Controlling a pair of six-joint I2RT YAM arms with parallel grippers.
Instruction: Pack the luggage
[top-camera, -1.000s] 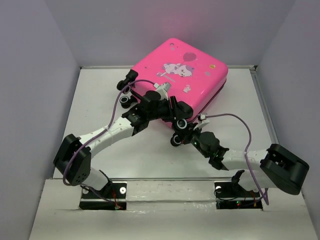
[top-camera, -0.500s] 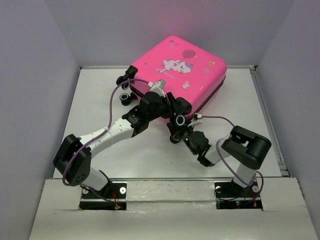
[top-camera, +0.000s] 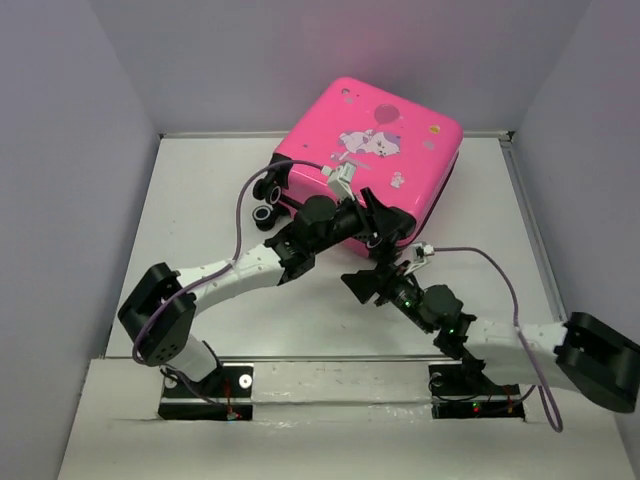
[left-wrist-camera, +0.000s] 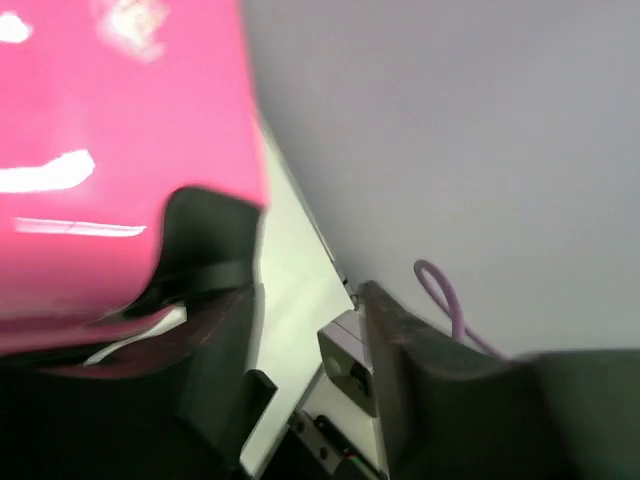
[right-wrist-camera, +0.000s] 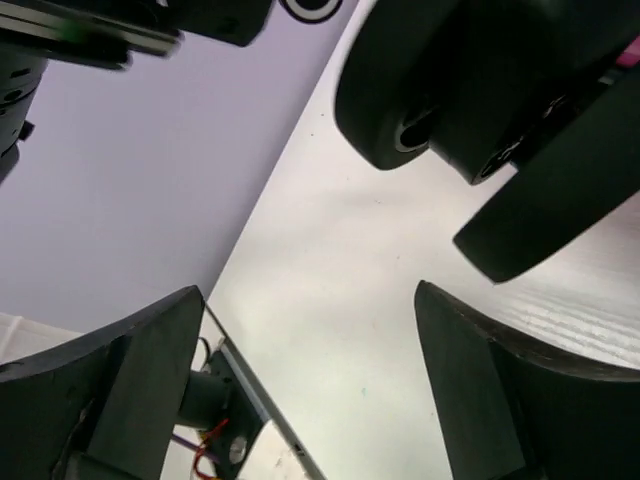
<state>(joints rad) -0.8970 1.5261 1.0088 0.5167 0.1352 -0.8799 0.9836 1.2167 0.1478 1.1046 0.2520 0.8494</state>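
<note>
one white counter (top-camera: 200, 230) carries everything. nearest the arm bases, the right fingers (top-camera: 368, 284), two of them, are spread wide and hold nothing; in the right wrist view only bare counter lies between them. just past their tips sits one black caster wheel (right-wrist-camera: 392, 115), touching neither finger, with a second dark part beside it that i cannot make out.

a little farther on, the left fingers (top-camera: 377, 226), also two, stand about halfway apart at the near edge of the single bright pink suitcase (top-camera: 385, 150). in the left wrist view one finger (left-wrist-camera: 205, 260) lies against the pink shell, which is on its outer side. the other finger (left-wrist-camera: 400, 350) stands clear, and the gap between the two shows only counter, wall and parts of the robot, so nothing is clamped.

the suitcase is beyond both pairs of fingers, at the far side of the counter near the grey back wall (top-camera: 330, 50). it is shut, with its cartoon print facing up. two more casters (top-camera: 266, 214) show at its corner, off to the left of the left fingers. two purple cables (top-camera: 245, 200) run, one along each arm.
</note>
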